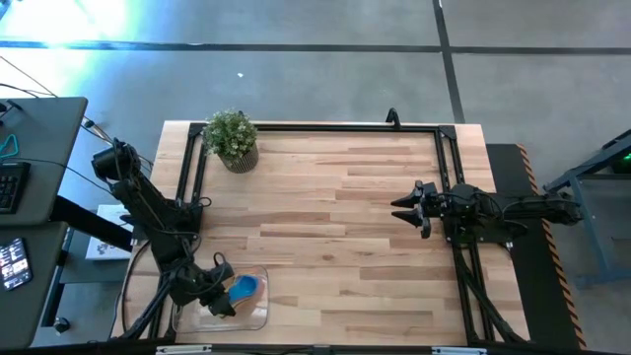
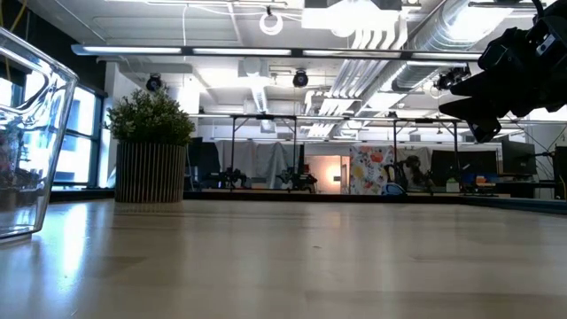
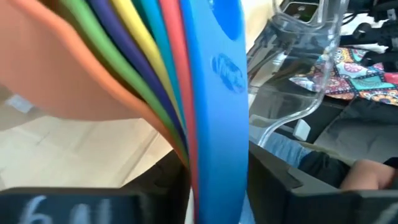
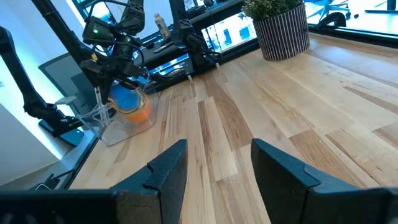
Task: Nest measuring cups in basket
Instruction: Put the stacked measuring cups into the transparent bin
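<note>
High view, pale wood-plank table (image 1: 345, 217) on grey concrete floor, potted plant (image 1: 233, 139) at far edge, nested measuring cups (image 1: 243, 288) in clear basket (image 1: 258, 314) at near-left corner, left gripper (image 1: 219, 296) over them, grip cannot be told, right gripper (image 1: 412, 210) open, hovering right.

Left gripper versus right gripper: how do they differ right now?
The left gripper is down in the clear plastic basket at the table's near left corner, at the nested stack of coloured measuring cups; the right gripper hangs empty and open above bare wooden table. Both are dark and two-fingered.
</note>
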